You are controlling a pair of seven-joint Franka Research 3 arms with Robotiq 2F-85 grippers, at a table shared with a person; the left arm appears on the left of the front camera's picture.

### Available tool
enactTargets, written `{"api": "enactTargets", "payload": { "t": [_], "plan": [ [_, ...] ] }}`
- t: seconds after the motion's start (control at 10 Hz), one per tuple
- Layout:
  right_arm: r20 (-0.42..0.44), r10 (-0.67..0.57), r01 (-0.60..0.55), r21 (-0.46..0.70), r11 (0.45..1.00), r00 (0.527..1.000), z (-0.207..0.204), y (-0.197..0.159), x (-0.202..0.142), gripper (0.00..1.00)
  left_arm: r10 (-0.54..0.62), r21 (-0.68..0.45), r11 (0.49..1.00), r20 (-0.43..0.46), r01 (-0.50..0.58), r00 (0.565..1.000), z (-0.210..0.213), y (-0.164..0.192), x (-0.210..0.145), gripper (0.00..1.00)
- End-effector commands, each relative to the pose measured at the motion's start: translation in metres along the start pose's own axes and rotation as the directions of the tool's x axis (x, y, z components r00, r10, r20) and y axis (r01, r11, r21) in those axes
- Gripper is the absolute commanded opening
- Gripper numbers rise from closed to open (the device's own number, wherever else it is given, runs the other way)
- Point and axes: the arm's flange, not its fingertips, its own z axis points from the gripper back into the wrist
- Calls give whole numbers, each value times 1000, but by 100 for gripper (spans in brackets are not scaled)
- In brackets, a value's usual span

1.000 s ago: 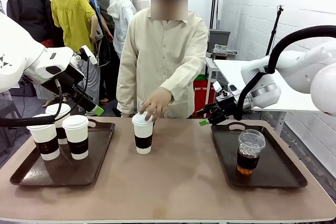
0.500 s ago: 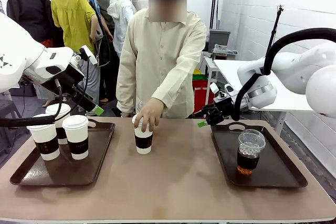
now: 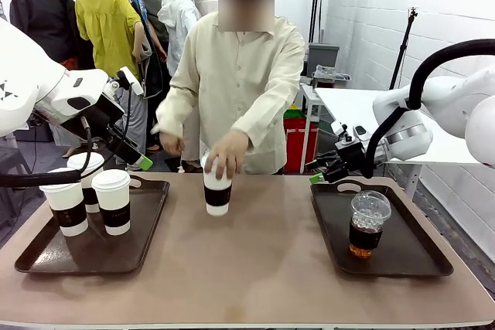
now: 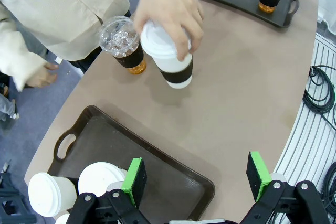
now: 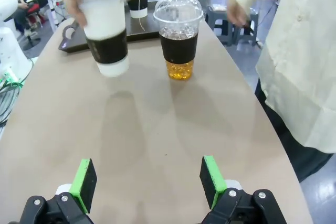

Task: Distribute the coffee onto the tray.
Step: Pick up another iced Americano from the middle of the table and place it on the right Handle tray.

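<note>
The table (image 3: 263, 268) carried two trays. The left tray (image 3: 151, 218) had three paper cups (image 3: 114, 200) standing on it, and the right tray (image 3: 410, 249) had one clear cup (image 3: 367, 226).

At mid-table, toward the far edge, the person's hand (image 3: 228, 151) gripped a fourth paper cup (image 3: 217, 195) by the lid, a little tilted. Whether its base touched the table could not be told. Just beside it, on the person's side, a second clear cup (image 5: 179, 40) stood upright and free on the table.

The left gripper (image 4: 197, 174) hung above the left tray's inner edge, looking down, its jaws wide apart and empty. Both loose cups lay ahead of it toward the far edge.

The right gripper (image 5: 148, 179) hovered low by the right tray's far inner corner. Its jaws were likewise spread around nothing, and it was aimed along the tabletop. The second clear cup stood almost dead ahead of it, its upright axis square to the fingers, with the held paper cup off to one side.

By my judgement the right arm had the cleaner, level line to that cup.
</note>
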Motion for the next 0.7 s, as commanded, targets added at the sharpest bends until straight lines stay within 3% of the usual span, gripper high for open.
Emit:
{"api": "enactTargets", "payload": {
  "t": [0.0, 0.6],
  "plan": [
    [34, 6, -6, -6, 1000, 999, -4, 10, 0, 100, -7, -2, 1000, -9, 7, 1000, 1, 3, 0, 100],
    [15, -9, 9, -2, 1000, 1000, -1, 2, -1, 100, -7, -2, 1000, -9, 7, 1000, 1, 3, 0, 100]
  ]
}}
